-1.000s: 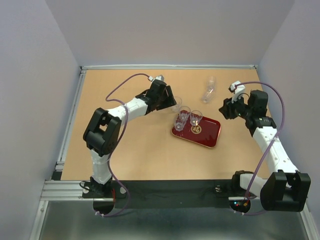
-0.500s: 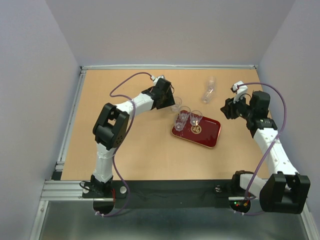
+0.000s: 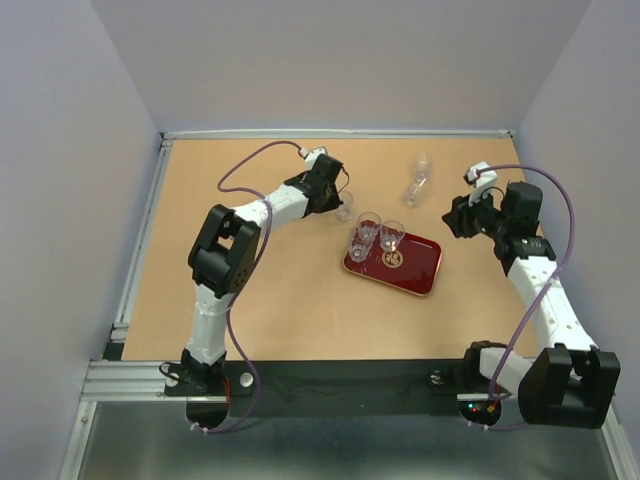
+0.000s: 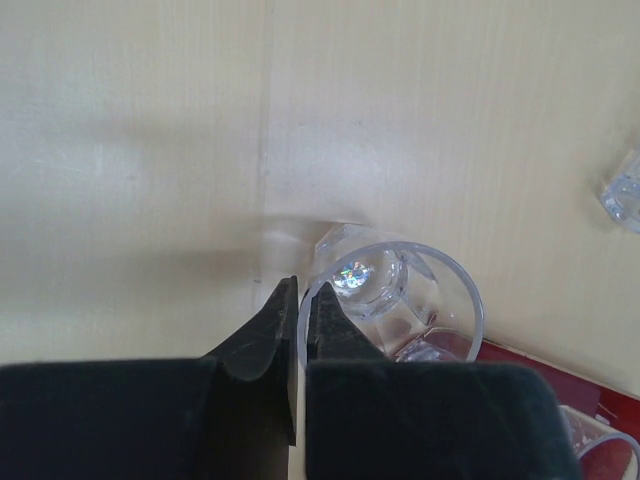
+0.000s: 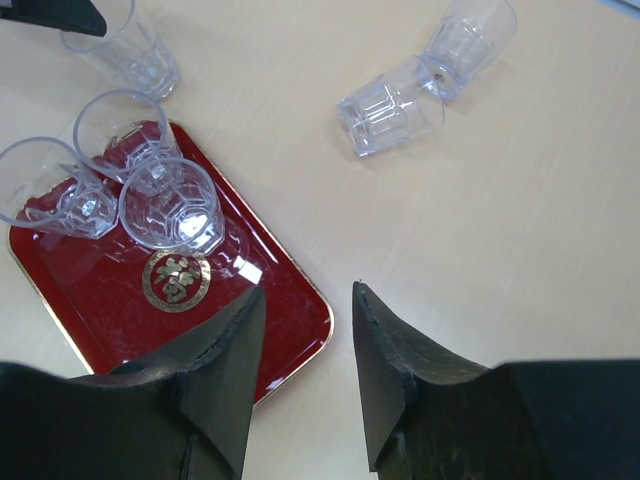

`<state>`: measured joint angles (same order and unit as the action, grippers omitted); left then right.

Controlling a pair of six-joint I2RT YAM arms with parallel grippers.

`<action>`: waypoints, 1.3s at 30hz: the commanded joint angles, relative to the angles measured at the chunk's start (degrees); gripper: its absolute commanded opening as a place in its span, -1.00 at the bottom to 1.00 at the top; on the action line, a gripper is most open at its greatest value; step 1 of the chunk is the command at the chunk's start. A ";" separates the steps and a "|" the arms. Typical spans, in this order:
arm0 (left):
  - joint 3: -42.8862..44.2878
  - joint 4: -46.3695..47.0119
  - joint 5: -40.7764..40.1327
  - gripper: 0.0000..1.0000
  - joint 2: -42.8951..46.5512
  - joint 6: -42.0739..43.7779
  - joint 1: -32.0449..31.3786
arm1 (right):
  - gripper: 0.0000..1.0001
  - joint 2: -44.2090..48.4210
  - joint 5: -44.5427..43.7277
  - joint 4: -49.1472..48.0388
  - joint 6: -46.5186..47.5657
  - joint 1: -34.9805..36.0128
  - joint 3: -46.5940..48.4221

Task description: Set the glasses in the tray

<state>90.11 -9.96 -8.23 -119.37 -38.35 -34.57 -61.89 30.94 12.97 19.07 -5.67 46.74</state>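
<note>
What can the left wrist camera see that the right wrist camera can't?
Only the left wrist view shows, close up, the left pincer shut on a glass at its rim. Only the right wrist view shows the open right pincer, the gold emblem, and most of the tray with three glasses standing on it. Both show the pinched glass, some red tray and the tan table.

The arms (image 3: 268,210) are white with black joints (image 3: 222,262) and purple cables (image 3: 228,172).
</note>
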 commanded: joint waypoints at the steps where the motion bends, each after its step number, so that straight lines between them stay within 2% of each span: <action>1: -2.54 1.68 -6.88 -1.00 7.46 2.83 0.64 | -0.08 1.33 1.49 -2.60 -0.35 -0.74 -0.86; 4: -7.39 3.53 -9.70 -1.00 13.52 7.29 0.82 | -0.08 1.33 1.84 -2.51 -0.17 -0.74 -0.86; 8: -15.20 9.58 -4.89 -1.00 22.15 16.18 0.82 | -0.08 1.50 2.72 -2.60 0.09 -0.83 -1.04; 13: -23.03 11.28 -1.27 -1.00 33.04 25.93 0.73 | -0.08 1.59 3.42 -2.51 0.27 -0.92 -1.30; 19: -27.16 10.48 5.41 -1.00 39.99 29.90 0.21 | -0.08 1.51 3.52 -2.60 0.62 -1.01 -1.48; 23: -29.63 11.36 7.87 -1.00 43.16 31.31 -2.25 | -0.08 1.51 3.34 -2.51 0.88 -1.01 -1.57; 31: -33.76 14.61 7.88 -1.00 47.21 31.93 -9.46 | -0.07 1.42 3.69 -2.60 1.14 -1.01 -1.74; 39: -33.42 16.37 2.17 -1.00 44.23 36.23 -17.98 | -0.08 1.33 3.78 -2.51 1.23 -1.10 -1.74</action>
<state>55.86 2.31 -3.16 -74.43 -5.15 -50.04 -61.71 33.63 12.78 19.75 -6.13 46.00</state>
